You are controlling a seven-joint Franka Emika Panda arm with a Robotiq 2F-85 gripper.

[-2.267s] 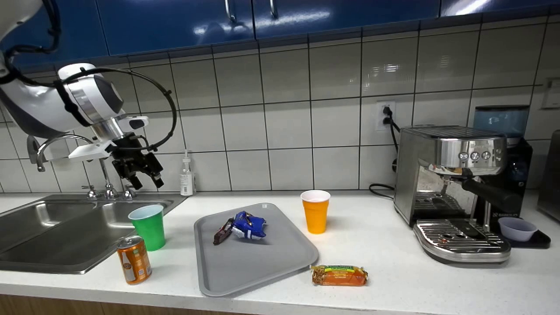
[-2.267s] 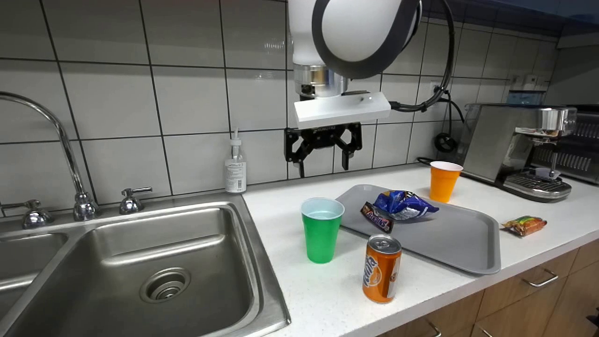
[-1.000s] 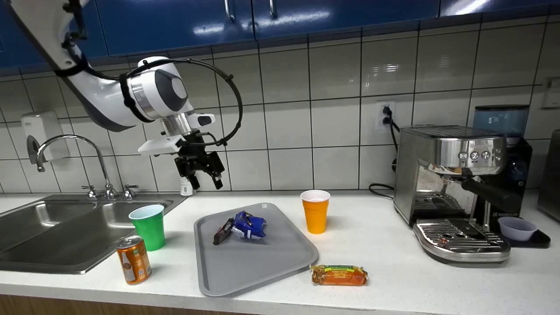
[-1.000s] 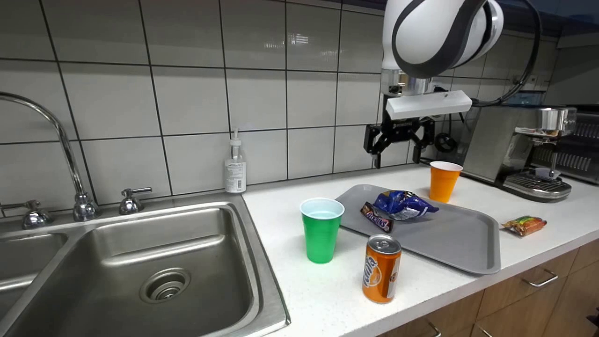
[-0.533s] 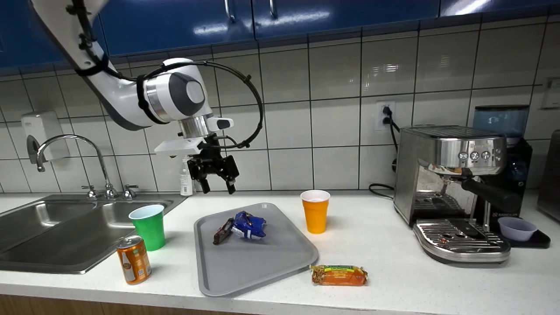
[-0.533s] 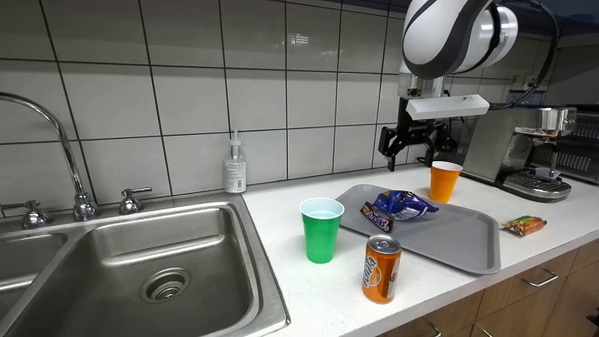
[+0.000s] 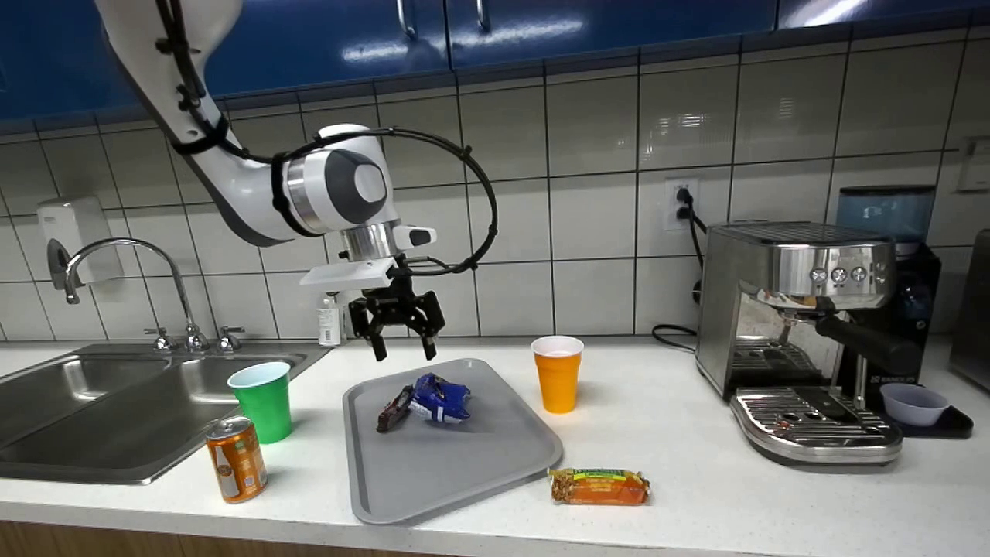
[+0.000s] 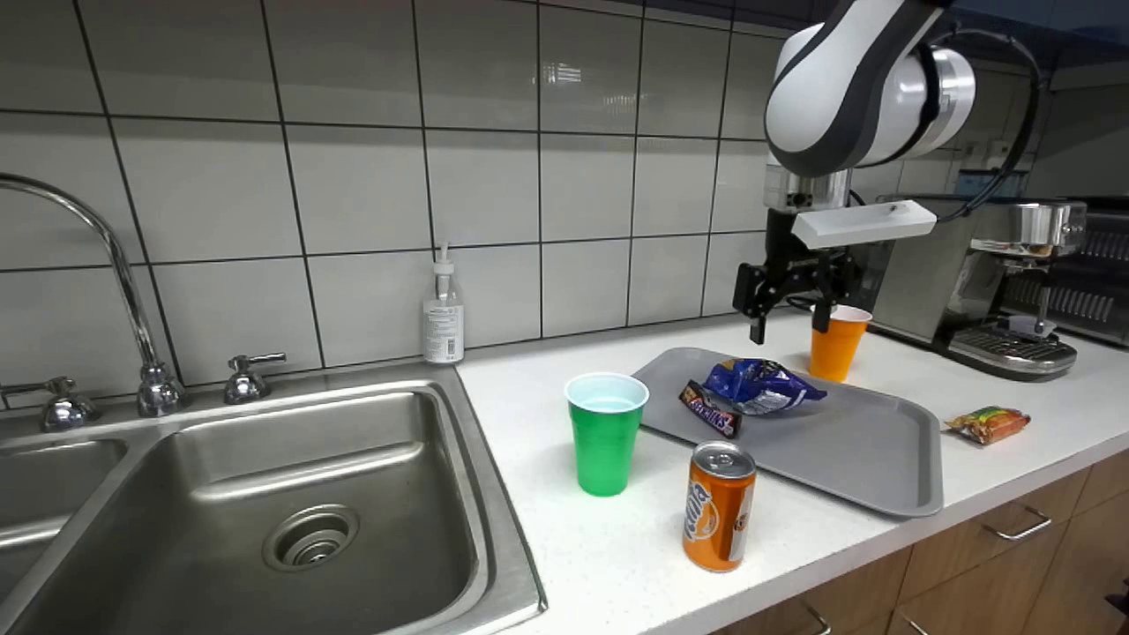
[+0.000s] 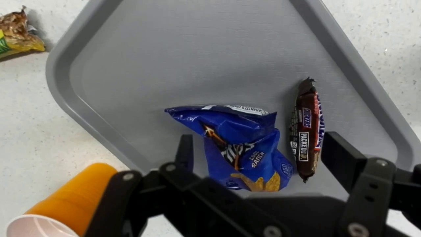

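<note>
Over the gray tray [image 7: 456,476], the pincer [image 7: 405,355], jaws apart, has come down nearer the blue bag [image 7: 441,399].

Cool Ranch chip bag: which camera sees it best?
The wrist view: it looks down on the Cool Ranch chip bag, close enough to read its flavor. Both exterior views show it smaller on the gray tray, flavor unreadable.

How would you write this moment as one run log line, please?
gripper: open, empty, above gray tray | on tray: blue chip bag, Snickers bar | off tray: orange cup, green cup, orange can, wrapped snack
</note>
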